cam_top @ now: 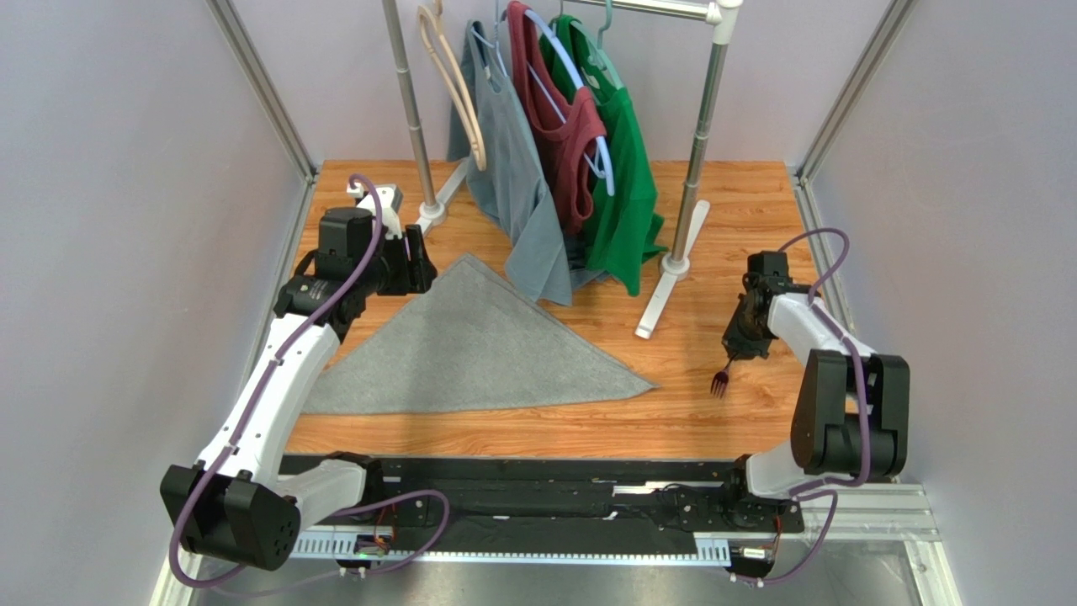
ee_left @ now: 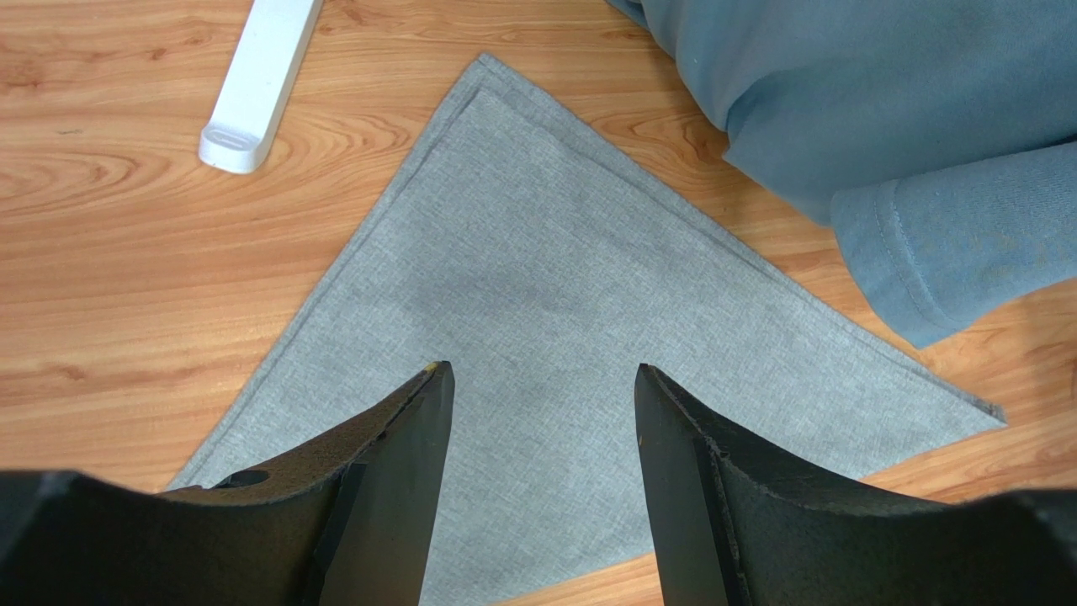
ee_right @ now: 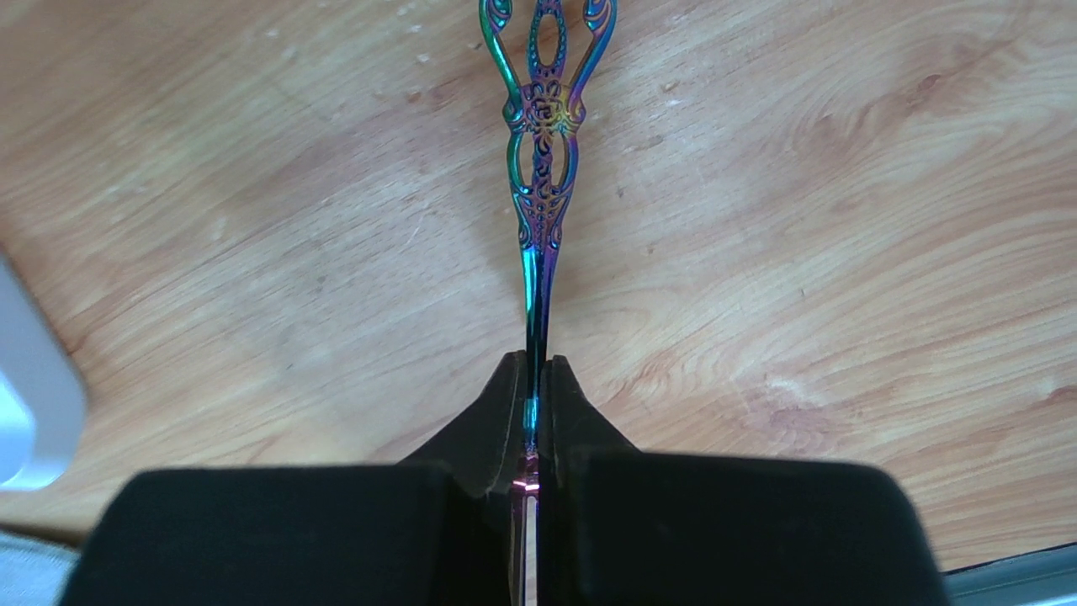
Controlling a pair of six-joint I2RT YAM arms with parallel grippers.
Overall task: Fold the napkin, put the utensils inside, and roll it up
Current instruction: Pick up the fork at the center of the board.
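Note:
The grey napkin lies flat on the wooden table, folded into a triangle; in the left wrist view the napkin fills the middle. My left gripper hovers over its far left corner, open with nothing between the fingers. At the right, my right gripper is shut on the fork, whose tines point toward the near edge. In the right wrist view the fork shows an ornate iridescent handle running out from my right gripper.
A clothes rack on a white base stands at the back, hung with a grey shirt, a maroon top and a green shirt. The grey shirt's sleeve lies close beside the napkin's far edge. A white rack foot rests nearby.

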